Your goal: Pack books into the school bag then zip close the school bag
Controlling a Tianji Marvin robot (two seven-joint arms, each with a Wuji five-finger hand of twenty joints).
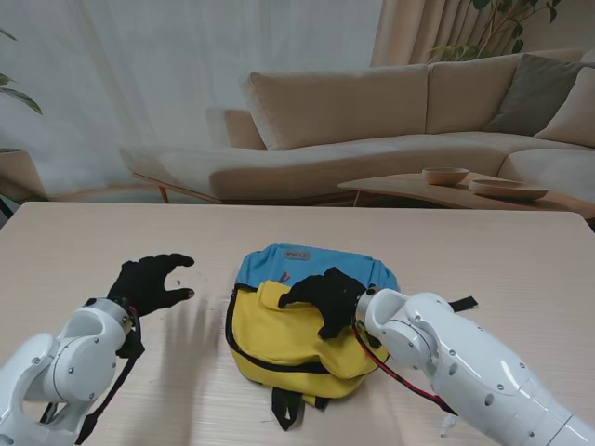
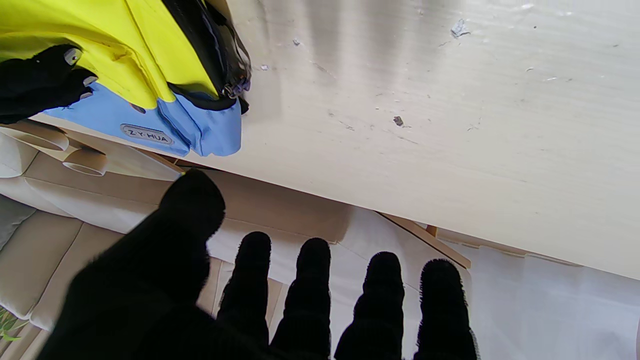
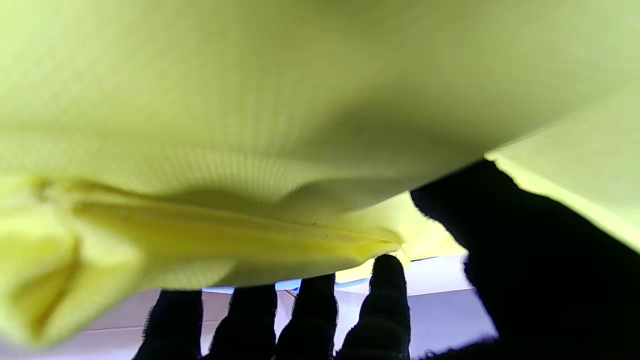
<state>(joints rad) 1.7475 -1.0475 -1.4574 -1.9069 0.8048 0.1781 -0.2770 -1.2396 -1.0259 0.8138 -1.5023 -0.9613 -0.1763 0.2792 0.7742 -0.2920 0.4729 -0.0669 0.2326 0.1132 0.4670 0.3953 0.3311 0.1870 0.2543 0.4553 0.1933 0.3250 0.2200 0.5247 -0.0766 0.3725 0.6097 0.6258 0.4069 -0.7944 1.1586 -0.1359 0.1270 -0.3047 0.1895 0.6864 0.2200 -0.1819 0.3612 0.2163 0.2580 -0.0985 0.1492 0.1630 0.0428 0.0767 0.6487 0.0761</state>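
Lying lengthwise away from me, blue end farthest, school bag under right hand, grip unclear; left hand spread, empty.

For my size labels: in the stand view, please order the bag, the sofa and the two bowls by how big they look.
1. Sofa, largest.
2. Bag.
3. Flat bowl.
4. Round bowl, smallest.
The sofa and bowls stand farther away, so true sizes stay unsure.

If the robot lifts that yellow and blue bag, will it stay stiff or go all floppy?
Probably floppy: the school bag is soft cloth that creases and folds under the right hand. It likely sags when lifted, since it lies flat and slumped on the table. Its loose black straps would probably dangle. Weight cannot be told.
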